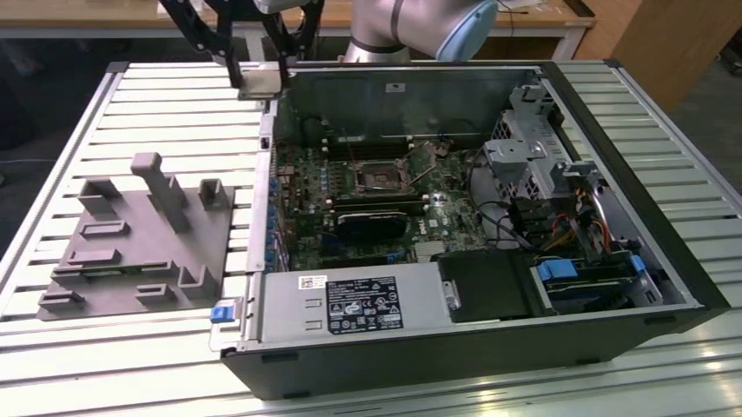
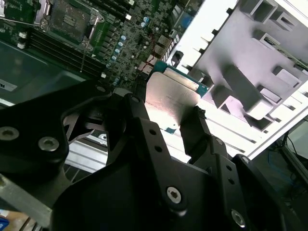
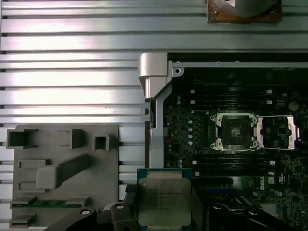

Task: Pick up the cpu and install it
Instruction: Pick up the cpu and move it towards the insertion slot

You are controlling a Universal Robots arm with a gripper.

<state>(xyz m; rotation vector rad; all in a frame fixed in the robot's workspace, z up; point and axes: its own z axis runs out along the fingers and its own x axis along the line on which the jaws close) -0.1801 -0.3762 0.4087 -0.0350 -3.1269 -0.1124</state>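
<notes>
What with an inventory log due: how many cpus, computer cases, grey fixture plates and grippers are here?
cpu: 1
computer case: 1
grey fixture plate: 1
gripper: 1
Total: 4

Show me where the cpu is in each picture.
Exterior view: cpu held by the gripper over the case's far edge.
Second wrist view: cpu clamped between the dark fingers.
First wrist view: cpu beside the grey fixture, over the case's edge.
Shared landmark: the open socket.
</notes>
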